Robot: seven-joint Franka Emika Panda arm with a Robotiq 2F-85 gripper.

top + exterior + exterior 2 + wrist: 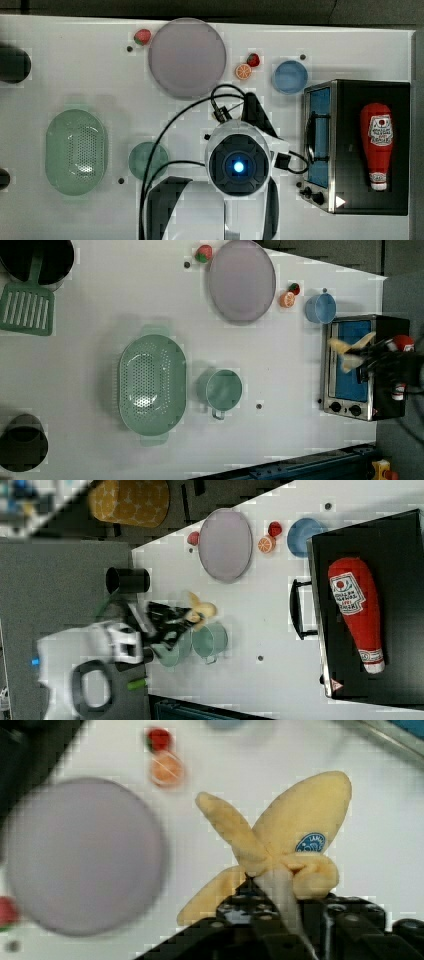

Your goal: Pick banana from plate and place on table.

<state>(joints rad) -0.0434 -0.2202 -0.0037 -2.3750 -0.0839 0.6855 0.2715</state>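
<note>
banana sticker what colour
Blue with pale lettering, on the pale yellow banana; the wrist view shows it best.

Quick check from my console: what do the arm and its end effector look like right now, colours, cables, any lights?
The arm has white rounded shells with black joints. In the top view a round dark cap glows blue at its centre. Black cables loop alongside it. The end effector is black, with bolt heads showing in the wrist view.

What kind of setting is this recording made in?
Likely a lab tabletop staged as a play kitchen: a white table with a toaster oven, a green strainer, a ketchup bottle and toy fruit.
</note>
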